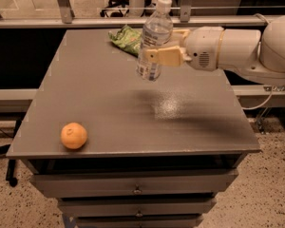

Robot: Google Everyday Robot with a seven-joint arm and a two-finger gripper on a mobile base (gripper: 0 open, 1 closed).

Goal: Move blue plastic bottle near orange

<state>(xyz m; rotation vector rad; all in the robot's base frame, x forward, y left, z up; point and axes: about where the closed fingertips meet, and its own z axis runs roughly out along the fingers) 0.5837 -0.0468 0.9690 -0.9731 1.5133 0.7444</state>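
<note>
A white robot arm (237, 49) reaches in level from the right edge of the frame. Its gripper (156, 51) pinches a clear water bottle (156, 31) at mid-body and holds it slightly tilted above the grey surface (133, 113), upper centre. A green bag (125, 37) lies just behind. The orange (74, 136) sits well apart at lower left, near the front edge.

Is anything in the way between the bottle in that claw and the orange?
Nothing visible. The claw holds the blue plastic bottle above the table; the orange sits near the front left corner. The green snack bag lies behind the bottle, off that path.
</note>
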